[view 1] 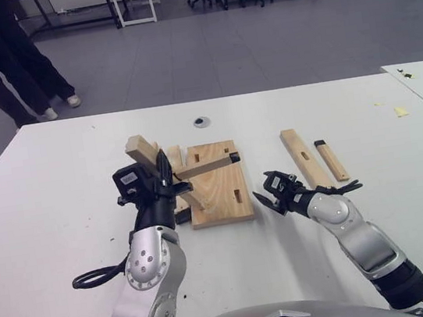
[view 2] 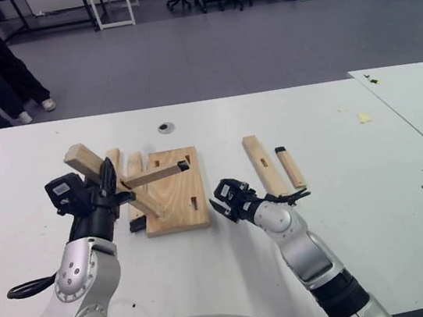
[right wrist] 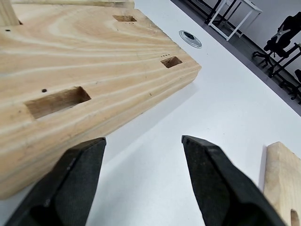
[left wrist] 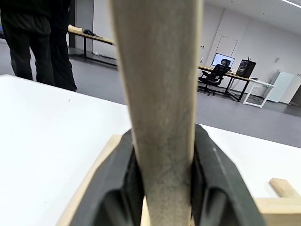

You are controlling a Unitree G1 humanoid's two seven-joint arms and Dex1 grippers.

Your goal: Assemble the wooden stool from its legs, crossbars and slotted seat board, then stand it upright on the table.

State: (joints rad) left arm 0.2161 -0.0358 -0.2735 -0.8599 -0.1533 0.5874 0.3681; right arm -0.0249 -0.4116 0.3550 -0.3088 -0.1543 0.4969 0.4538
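Left gripper [left wrist: 163, 134]: fingers clamped tight on both sides of a wooden leg [view 1: 141, 148], with no gap showing between pad and wood. The leg is held at a slant, its upper end toward the upper left of the head view and its lower end down on the seat board [view 1: 224, 192]. A crossbar [view 1: 204, 165] runs from the held leg toward the right, above the far part of the board, and ends in a dark tip; whether it is seated in the leg I cannot tell. Right gripper [right wrist: 143, 141]: fingers [right wrist: 75, 183] spread wide, nothing between them, low over the table [view 1: 56, 172] just right of the board's near right corner and not touching it. The seat board lies flat at the centre of the frame with its rectangular slots facing up. More pale wooden pieces lie along its left edge, partly hidden behind the left gripper. Right of centre, a loose leg [view 1: 301, 157] and a short bar [view 1: 331, 160] with a dark far end lie flat side by side, a narrow strip of table between them, their near ends close to the right gripper. A round grommet [view 1: 201, 120] sits in the tabletop beyond the board. A few yellow paper scraps [view 1: 400, 111] lie near the right edge, by a second table [view 1: 421, 78].
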